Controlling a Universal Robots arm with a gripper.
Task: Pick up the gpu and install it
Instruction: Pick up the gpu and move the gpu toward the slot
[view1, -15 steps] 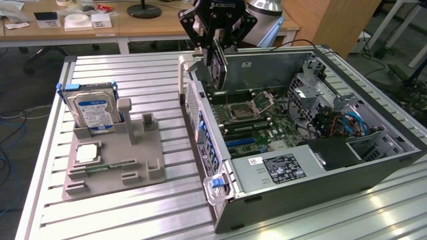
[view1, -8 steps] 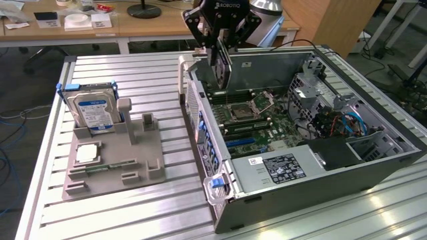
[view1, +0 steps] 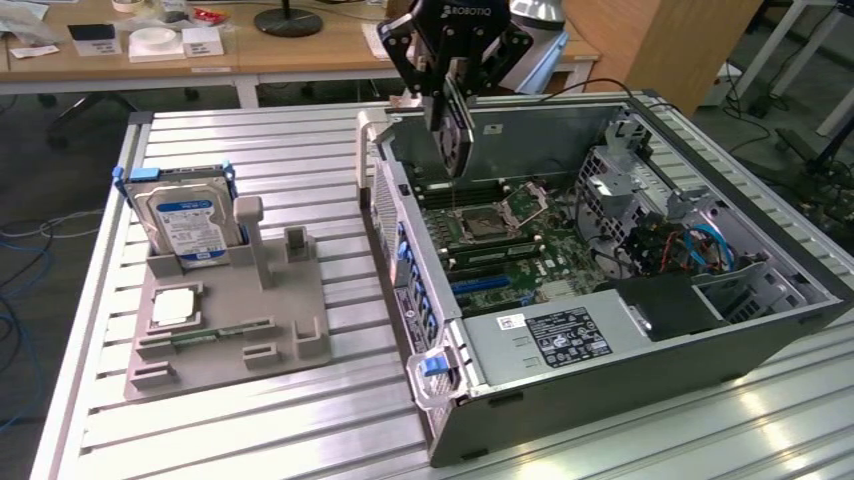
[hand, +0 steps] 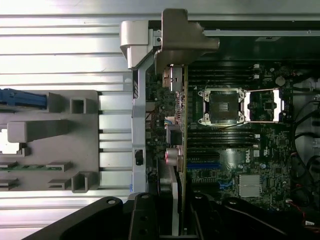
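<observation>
The gpu (view1: 455, 135), a thin dark card with a grey metal edge, hangs upright over the open computer case (view1: 767, 290). It is above the motherboard's (view1: 534, 262) rear slots, near the case's back wall. My gripper (view1: 454, 95) is shut on the card's top edge. In the wrist view the gpu (hand: 178, 120) appears edge-on, its grey bracket (hand: 182, 42) at the far end, with my gripper (hand: 172, 217) clamped around it. Below and beside the card lies the CPU socket (hand: 222, 106). I cannot tell whether the card's lower edge touches a slot.
A grey parts holder (view1: 274, 300) sits at the exterior view's left on the slatted metal table (view1: 267, 430). It carries a silver hard drive (view1: 187, 225), a processor chip (view1: 174, 307) and a green memory stick (view1: 171, 341). The power supply (view1: 561, 335) fills the case's near end.
</observation>
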